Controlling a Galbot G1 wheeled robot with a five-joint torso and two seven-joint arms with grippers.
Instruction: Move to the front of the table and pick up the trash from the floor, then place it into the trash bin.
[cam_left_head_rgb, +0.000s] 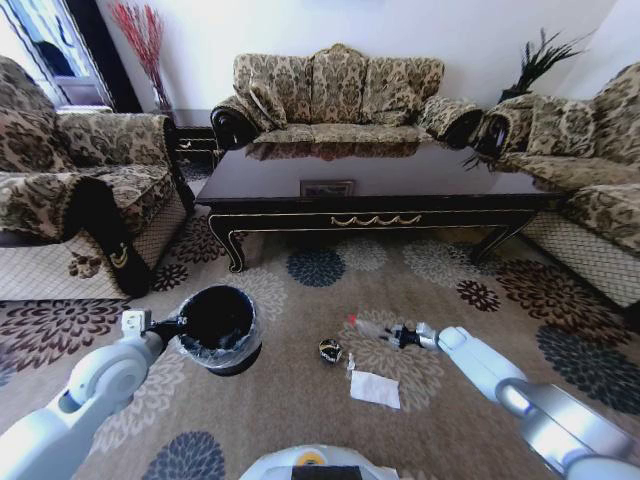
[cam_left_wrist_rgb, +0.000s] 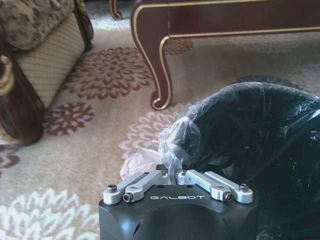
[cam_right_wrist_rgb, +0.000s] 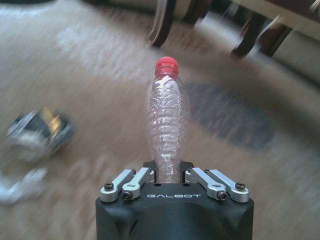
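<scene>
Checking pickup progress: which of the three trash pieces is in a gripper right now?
The clear plastic bottle with the red cap, held at its base by the right gripper. The white paper square and dark wrapper ball lie loose on the carpet.

The brand name "GALBOT" is printed on the left gripper (cam_left_wrist_rgb: 178, 175) housing and the right gripper (cam_right_wrist_rgb: 169, 172) housing, just behind the fingers.

Left gripper (cam_left_wrist_rgb: 177, 181) low at left, fingers pinched together; right gripper (cam_right_wrist_rgb: 167, 175) low at right, closed on a load.
</scene>
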